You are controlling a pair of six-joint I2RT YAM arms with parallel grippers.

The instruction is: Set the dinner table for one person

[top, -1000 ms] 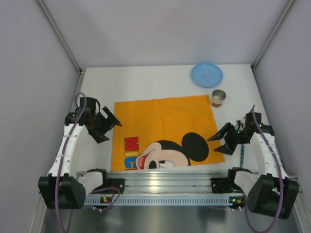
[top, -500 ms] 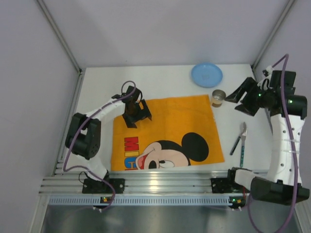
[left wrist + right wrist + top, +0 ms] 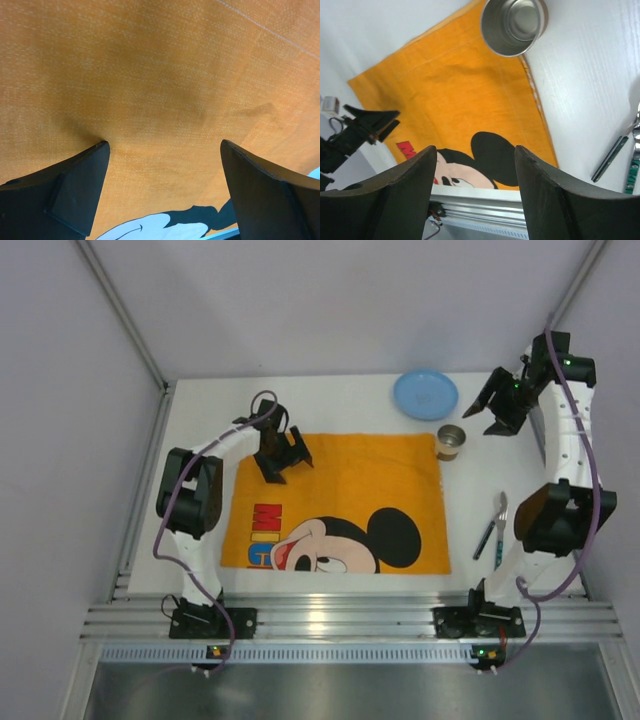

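We see the left pincer (image 3: 281, 454) with its two fingers spread wide apart and nothing between them. It is low over the orange cartoon-mouse placemat (image 3: 340, 502), and in the left wrist view the fingertips (image 3: 100, 150) seem to reach the weave, though we cannot be sure that they press it. The cloth fills the whole space under and ahead of this pincer; the mouse print lies on its near side, toward the arm bases.

The right pincer (image 3: 497, 405) is likewise agape and holds nothing, raised above the white table (image 3: 340, 405). The table lies flat under both pincers and carries everything here, far wider than the placemat spread on it.

From the right pincer, a round blue plate (image 3: 426, 395) lies just to its left, on bare table. A small metal cup (image 3: 451, 441) stands upright below it and a little left, at the placemat's far right corner; in the right wrist view its base overlaps the cloth's edge. Two pieces of cutlery (image 3: 494, 526), one dark-handled and one green-handled, lie side by side on bare table well behind the right pincer, just off the placemat's right edge.
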